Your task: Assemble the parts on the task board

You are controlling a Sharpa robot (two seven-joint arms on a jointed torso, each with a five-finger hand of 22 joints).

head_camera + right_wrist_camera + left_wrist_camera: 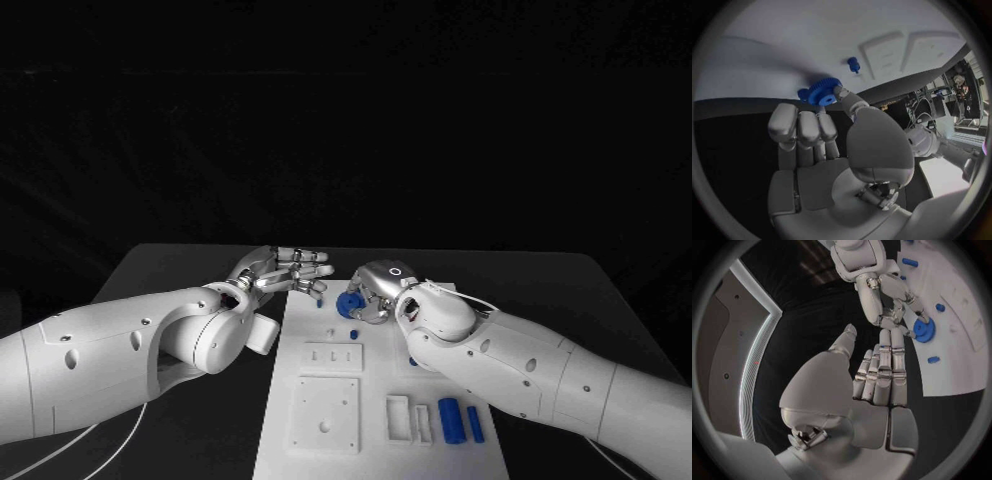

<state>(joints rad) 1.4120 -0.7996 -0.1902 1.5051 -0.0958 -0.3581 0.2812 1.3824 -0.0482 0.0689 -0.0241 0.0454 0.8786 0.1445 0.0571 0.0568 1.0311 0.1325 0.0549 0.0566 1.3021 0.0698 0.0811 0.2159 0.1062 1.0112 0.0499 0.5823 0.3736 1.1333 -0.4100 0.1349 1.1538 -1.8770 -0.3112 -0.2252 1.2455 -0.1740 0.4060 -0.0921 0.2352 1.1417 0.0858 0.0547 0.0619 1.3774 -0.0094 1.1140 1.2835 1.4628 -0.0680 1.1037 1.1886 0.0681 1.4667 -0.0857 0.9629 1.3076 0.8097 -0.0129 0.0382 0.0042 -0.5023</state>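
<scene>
Blue gear (823,93) on the task board (767,65), pinched at right hand (839,150) fingertips; left hand (864,390) fingers released, straight.

Black table (188,265) — dark, matte, carrying one thing directly: the white board (378,440), a long plate laid lengthwise down the middle. Board's far end reaches under the fingertips of both hands; bare table lies outboard of the fingers on either side.
</scene>
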